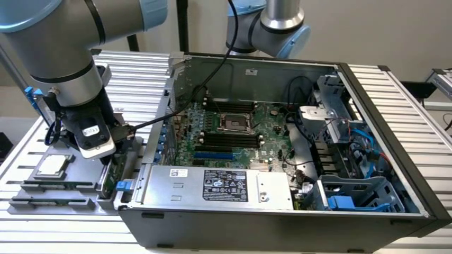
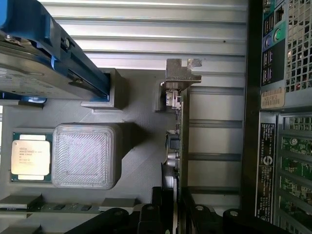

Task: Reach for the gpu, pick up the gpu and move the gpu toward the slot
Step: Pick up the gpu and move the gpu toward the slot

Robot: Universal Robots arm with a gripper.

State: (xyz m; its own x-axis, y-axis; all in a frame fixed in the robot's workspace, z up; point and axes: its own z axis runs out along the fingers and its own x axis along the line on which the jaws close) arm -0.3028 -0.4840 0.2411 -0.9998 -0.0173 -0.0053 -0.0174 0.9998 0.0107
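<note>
At the exterior view's lower left, the gripper [image 1: 111, 159] hides most of the gpu [image 1: 107, 182]. The hard drive [image 2: 24, 73] runs off the wrist view's edge.

A plain beige wall [image 1: 374, 29] closes the scene at the back, unmarked and evenly lit. In front of it a black upright post [image 1: 183, 24] rises from behind the surface [image 1: 413, 114], which is built of ribbed silver aluminium slats running side by side; the same slats show in the wrist view [image 2: 146, 29]. Soft, diffuse light gives the slats a dull sheen. At the exterior view's right stands another aluminium frame [image 1: 441, 79].
</note>
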